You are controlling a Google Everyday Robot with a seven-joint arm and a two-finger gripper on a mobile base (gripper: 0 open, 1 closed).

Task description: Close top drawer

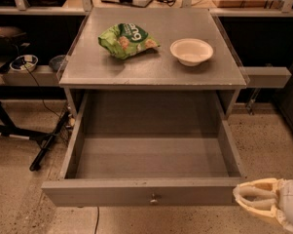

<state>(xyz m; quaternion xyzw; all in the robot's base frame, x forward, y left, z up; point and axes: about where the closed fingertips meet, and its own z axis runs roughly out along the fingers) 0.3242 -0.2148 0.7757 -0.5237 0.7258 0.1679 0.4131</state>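
Though its grip is unclear, the hand sits beside the open top drawer.

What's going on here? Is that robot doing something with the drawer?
A robot is working at a grey cabinet. Its hand is low on the right, just beside the right end of the drawer front. The drawer is pulled wide open and has not been pushed in yet. A green snack bag and a white bowl sit on the cabinet top.
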